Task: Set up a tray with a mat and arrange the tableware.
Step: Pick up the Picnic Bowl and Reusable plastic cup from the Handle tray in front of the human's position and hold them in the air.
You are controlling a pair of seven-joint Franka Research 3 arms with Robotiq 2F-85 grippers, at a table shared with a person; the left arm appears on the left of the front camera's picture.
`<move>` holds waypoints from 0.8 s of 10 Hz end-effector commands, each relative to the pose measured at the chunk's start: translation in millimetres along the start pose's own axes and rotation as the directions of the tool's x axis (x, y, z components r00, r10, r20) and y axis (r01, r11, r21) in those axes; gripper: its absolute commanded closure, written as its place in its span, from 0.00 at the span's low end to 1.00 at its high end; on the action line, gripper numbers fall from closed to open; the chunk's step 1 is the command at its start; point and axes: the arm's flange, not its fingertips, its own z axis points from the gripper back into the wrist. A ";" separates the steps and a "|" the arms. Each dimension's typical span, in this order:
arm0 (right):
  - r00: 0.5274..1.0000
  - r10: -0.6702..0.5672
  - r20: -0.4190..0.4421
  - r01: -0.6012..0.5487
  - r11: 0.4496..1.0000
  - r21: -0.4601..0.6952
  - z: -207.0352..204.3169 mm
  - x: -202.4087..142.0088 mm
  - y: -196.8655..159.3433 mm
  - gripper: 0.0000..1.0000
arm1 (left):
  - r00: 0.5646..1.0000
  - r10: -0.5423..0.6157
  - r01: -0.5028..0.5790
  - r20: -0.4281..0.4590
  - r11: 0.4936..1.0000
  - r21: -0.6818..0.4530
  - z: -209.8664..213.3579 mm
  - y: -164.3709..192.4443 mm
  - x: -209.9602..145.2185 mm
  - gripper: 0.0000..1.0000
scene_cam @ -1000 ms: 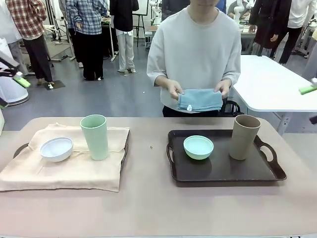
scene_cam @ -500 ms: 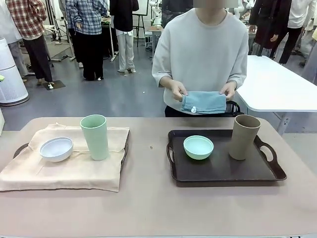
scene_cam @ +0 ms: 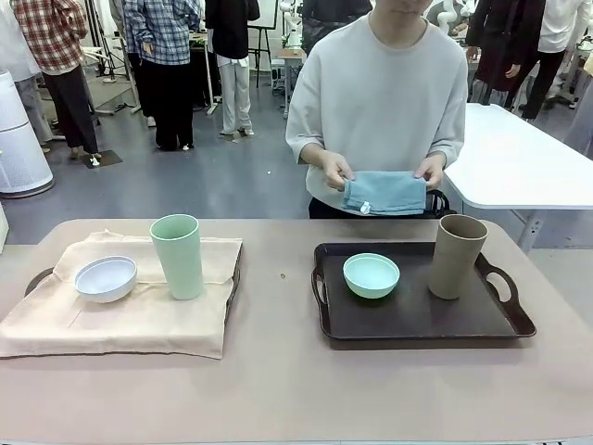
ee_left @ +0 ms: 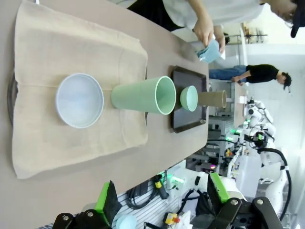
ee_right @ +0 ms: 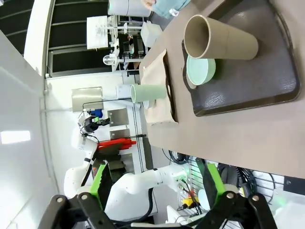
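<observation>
- Standing at the far side of the table (scene_cam: 278, 389), at the top middle of the front view, a person holds a folded blue cloth (scene_cam: 384, 193) in both hands (scene_cam: 335, 171). The cloth is up in the air, above the far edge of the table.
- On the left of that view, a tan mat (scene_cam: 120, 320) lies spread over the left tray (scene_cam: 37, 276). Just a bit of the tray's dark edge peeks out.
- The white bowl (scene_cam: 106, 278) sits on the mat. The pale green cup (scene_cam: 177, 256) stands straight up just beside it, on its right.
- On the right of that view is the dark tray (scene_cam: 417, 324), with its brown bottom showing.
- The mint green bowl (scene_cam: 372, 275) sits in the left part of the dark tray. The tan-brown cup (scene_cam: 458, 257) stands upright near the back right corner.
- At the bottom of the left wrist view, the left gripper (ee_left: 161, 183) has its jaws wide apart with nothing between them. It is well away from the mat.
- At the bottom of the right wrist view, the right gripper (ee_right: 153, 168) also has its jaws wide apart and holds nothing. It is well away from the dark tray.
</observation>
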 end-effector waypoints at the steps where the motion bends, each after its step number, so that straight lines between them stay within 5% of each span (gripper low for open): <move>1: 1.000 0.018 -0.001 -0.018 0.999 0.027 -2.0 5.3 -3.8 0.00 | 1.000 0.004 -0.004 0.010 0.999 -0.036 12.5 16.7 0.5 0.00; 8: 1.000 0.003 -0.006 -0.003 1.000 0.002 -3.7 2.0 0.5 0.00 | 1.000 0.015 -0.015 0.007 1.000 -0.007 5.6 7.5 -1.0 0.00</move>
